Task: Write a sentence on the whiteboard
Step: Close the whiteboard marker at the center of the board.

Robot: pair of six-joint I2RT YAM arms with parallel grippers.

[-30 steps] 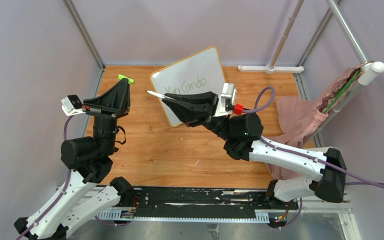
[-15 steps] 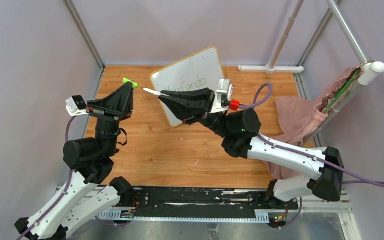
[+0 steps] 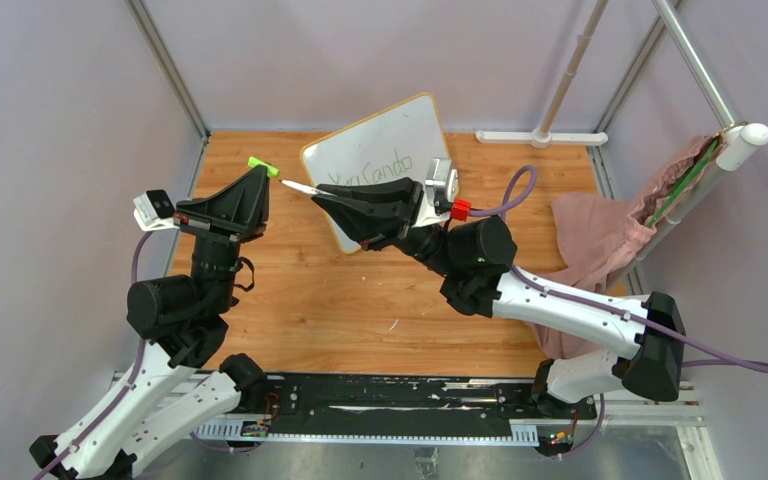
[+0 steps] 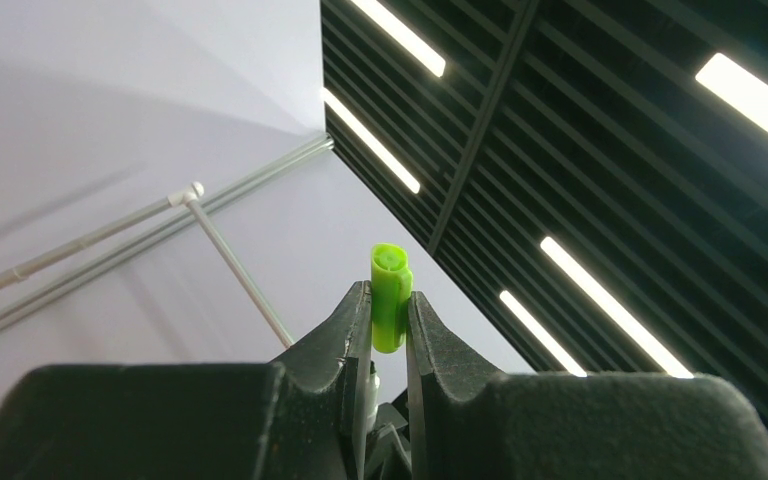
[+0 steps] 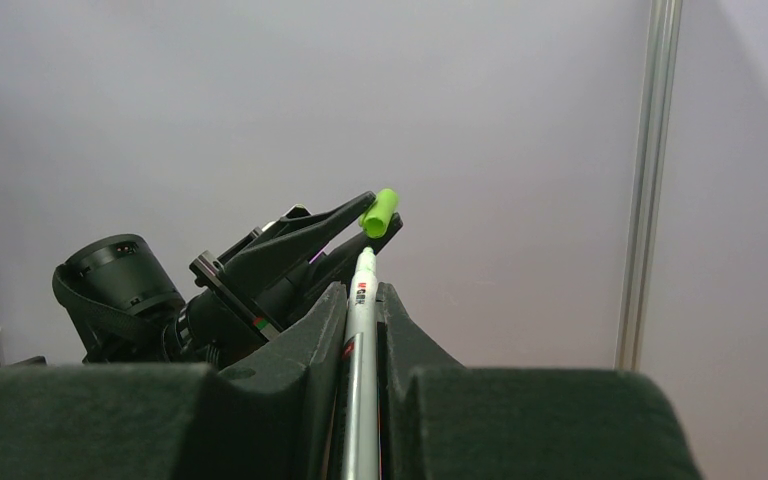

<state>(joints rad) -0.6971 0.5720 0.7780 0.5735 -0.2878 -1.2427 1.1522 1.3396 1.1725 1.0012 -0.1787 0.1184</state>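
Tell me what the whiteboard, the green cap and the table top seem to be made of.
The whiteboard has a glossy white face, probably coated board or plastic, with a thin yellow-orange rim. The green cap looks like smooth moulded plastic with a slight sheen. The table top shows matte wood grain, perhaps laminate.

You have a wooden table (image 3: 360, 300) boxed in by lilac walls (image 3: 50, 120). On the right, a pink cloth (image 3: 600, 235) hangs along a white-tipped pole (image 3: 746, 140) and spills onto the wood. At the far edge lies a white stand (image 3: 542, 137), its rod (image 3: 572, 70) rising. Overhead you'll see strip lights (image 4: 610, 301).
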